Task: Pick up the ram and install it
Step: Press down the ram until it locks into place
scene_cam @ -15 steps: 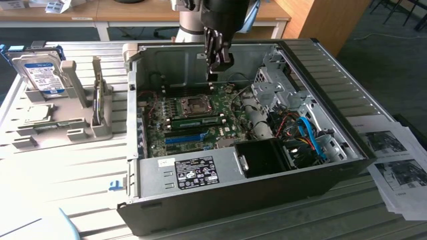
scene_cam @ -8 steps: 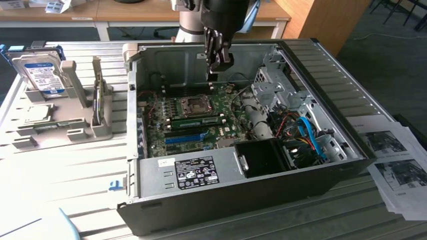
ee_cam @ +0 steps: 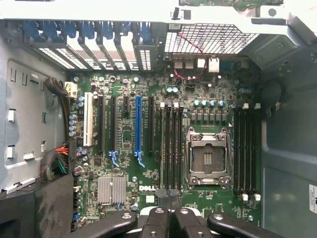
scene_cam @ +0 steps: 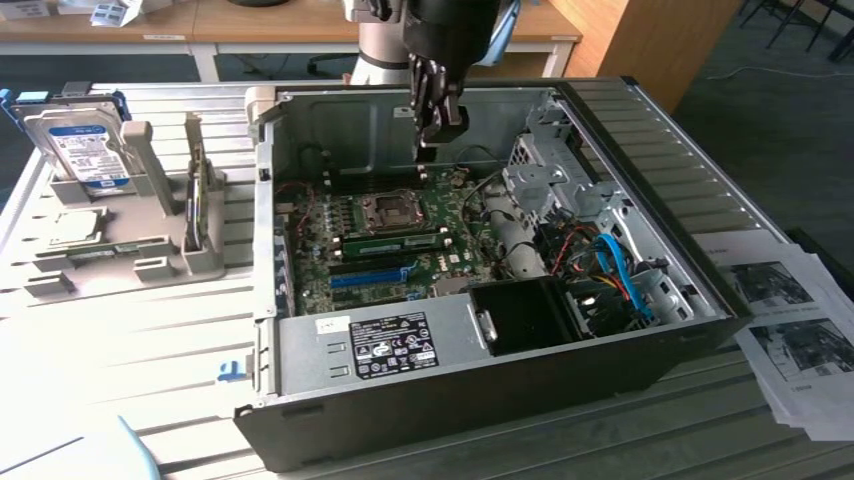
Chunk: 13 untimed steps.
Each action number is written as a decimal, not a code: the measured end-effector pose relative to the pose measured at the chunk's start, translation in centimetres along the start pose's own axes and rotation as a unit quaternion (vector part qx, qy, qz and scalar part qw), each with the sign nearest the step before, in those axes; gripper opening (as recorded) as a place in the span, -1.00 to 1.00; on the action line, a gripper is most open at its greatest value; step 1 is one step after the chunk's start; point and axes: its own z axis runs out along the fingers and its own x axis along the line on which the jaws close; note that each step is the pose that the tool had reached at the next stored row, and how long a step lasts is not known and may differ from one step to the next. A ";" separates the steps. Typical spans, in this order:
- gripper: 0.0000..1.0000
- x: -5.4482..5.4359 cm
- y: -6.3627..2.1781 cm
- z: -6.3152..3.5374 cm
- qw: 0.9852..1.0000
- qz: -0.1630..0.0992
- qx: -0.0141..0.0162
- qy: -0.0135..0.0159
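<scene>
The open computer case (scene_cam: pixel 641 130) lies on its side with the motherboard (scene_cam: pixel 387 250) facing up. One ram (scene_cam: pixel 396 243), a narrow green stick, sits in the slots beside the empty CPU socket (scene_cam: pixel 392 208). My gripper (scene_cam: pixel 427 150) hangs above the board near the case's far wall, fingers shut with nothing between them. In the wrist view the shut fingertips (ee_cam: pixel 169 198) meet over one end of the black memory slots (ee_cam: pixel 171 148), next to the CPU socket (ee_cam: pixel 208 158). From this view I cannot tell which slot is filled.
A grey rack (scene_cam: pixel 120 255) at the exterior view's left holds a hard drive (scene_cam: pixel 83 150) with a blue-white label and a flat square chip (scene_cam: pixel 67 228). Cables (scene_cam: pixel 607 265) and a drive cage (scene_cam: pixel 554 165) fill the case's right side. Printed sheets (scene_cam: pixel 794 320) lie at the right.
</scene>
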 end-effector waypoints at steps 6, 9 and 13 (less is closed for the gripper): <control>-0.81 0.0 -3.23 0.10 1.000 0.000 0.000 0.000; -0.81 0.0 -3.52 0.09 1.000 0.000 0.000 0.000; -0.81 0.0 -3.52 0.11 1.000 0.000 0.000 -0.001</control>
